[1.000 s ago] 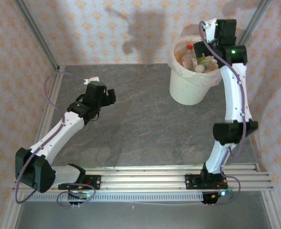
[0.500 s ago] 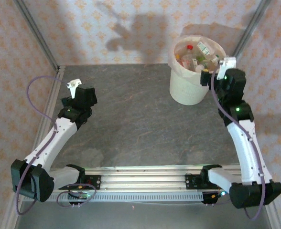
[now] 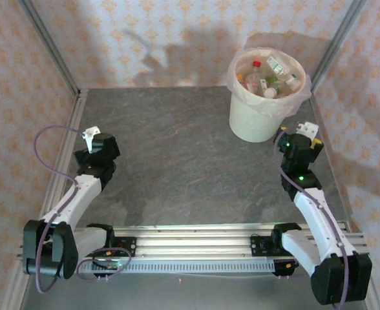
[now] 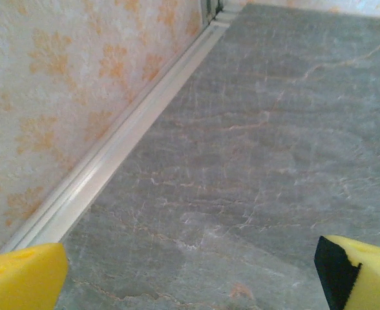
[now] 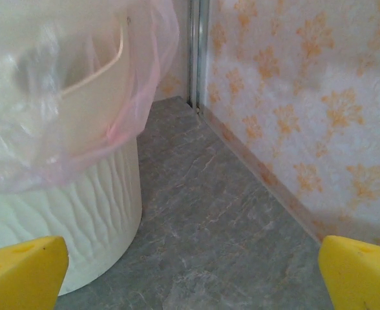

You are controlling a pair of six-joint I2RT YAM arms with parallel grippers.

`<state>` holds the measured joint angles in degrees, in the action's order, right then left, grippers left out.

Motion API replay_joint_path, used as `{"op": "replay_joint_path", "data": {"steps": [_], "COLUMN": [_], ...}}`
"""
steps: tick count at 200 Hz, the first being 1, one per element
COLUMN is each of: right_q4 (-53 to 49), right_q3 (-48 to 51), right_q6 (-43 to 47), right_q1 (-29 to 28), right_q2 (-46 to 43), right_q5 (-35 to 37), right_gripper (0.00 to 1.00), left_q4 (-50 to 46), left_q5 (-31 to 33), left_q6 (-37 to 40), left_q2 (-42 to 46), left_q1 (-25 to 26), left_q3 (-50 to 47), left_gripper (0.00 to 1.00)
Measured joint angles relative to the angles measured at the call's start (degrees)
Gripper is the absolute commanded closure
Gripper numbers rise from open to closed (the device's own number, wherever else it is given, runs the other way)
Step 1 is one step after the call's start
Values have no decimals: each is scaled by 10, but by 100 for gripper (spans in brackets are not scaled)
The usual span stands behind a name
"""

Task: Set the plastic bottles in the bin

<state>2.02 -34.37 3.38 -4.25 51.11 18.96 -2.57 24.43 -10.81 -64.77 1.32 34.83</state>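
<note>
The left fingers are spread wide apart and hold nothing. Under them is only bare grey desk, close to the wall. The right fingers are wide apart too, with nothing between them. They sit well above the desk, just beside the bin, and do not touch it.

From above, the left fingers are at about 9 o'clock on the desk. The right ones are at about 3 o'clock. The bin stands at about 1 o'clock, near the back corner.

Every one of the bottles that I can see lies inside the bin, piled in a heap. I can make out a red cap, some white caps and a green label. A thin pink bag is folded over the rim.

I think these bottles are very light. They look thin and a bit squashed, so they would bend under a hard squeeze. The plastic looks smooth, so one could slip or pop out sideways. The best place to take hold is likely across the middle of the body, with a soft squeeze. The neck by the cap should be stiffer, so that would work too.

The job looks about done to me.
</note>
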Motion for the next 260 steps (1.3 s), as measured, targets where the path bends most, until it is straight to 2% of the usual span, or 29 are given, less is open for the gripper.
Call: {"op": "replay_joint_path", "data": {"steps": [26, 61, 117, 137, 158, 186, 204, 220, 260], "right_q4": [91, 150, 247, 289, 332, 411, 482, 439, 439], "right_q3": [68, 78, 79, 89, 111, 153, 175, 151, 110], "right_q6": [-7, -12, -12, -12, -12, -9, -6, -6, -6], "right_q1": [16, 26, 26, 26, 26, 26, 26, 26, 26], "right_q2": [75, 170, 240, 258, 273, 290, 339, 365, 368], "right_q5": [-28, -84, -148, -156, -156, -165, -170, -169, -169], "right_gripper": [1, 1, 1, 0, 1, 1, 1, 1, 1], "left_q4": [79, 169, 320, 353, 434, 437, 445, 446, 447], "left_q5": [-36, -100, -174, -174, -157, -141, -129, -123, -119], "left_q6": [18, 35, 49, 51, 68, 79, 79, 79, 79], "left_q2": [-66, -142, -165, -165, -200, -217, -217, -217, -217], "left_q1": [-13, -23, -28, -24, 3, 23, 23, 23, 23], "left_q3": [-14, -18, -89, -104, -120, -118, -118, -118, -117], "left_gripper": [0, 0, 0, 0, 0, 0, 0, 0, 0]}}
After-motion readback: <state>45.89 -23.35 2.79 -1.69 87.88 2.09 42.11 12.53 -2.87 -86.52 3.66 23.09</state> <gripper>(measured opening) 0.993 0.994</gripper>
